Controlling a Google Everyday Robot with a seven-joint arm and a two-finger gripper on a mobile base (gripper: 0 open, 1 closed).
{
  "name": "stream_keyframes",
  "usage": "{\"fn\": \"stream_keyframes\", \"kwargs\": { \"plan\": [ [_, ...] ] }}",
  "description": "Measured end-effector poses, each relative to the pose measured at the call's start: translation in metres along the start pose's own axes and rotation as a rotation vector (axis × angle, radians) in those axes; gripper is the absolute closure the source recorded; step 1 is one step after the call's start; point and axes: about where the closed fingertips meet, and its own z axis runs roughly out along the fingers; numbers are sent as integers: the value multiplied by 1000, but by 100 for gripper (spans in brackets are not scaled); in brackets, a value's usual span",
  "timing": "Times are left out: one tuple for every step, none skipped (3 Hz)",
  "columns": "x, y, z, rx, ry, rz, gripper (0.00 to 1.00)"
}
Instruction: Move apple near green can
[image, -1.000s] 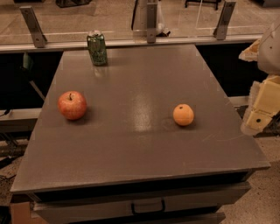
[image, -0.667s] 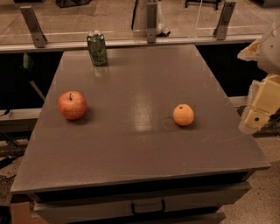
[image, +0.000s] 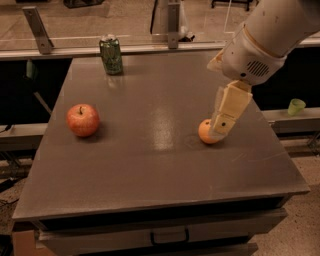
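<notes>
We could read no words, numbers or brand names: the green can (image: 111, 56) at the far left of the table (image: 150, 170) bore only pale markings that we could not make out, and the gripper (image: 223, 119), hanging against the orange (image: 204, 133), showed us nothing legible.

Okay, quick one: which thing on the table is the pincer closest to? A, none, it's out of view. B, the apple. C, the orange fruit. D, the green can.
C: the pincer is at the right side of the table, partly covering the orange fruit, while the apple sits far off at the left and the green can stands at the back.
</notes>
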Motion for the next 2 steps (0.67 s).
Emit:
{"fn": "stream_keyframes", "kwargs": {
  "plan": [
    [-79, -16, 34, -51, -96, -114, 0],
    [-79, -16, 34, -51, -96, -114, 0]
  ]
}}
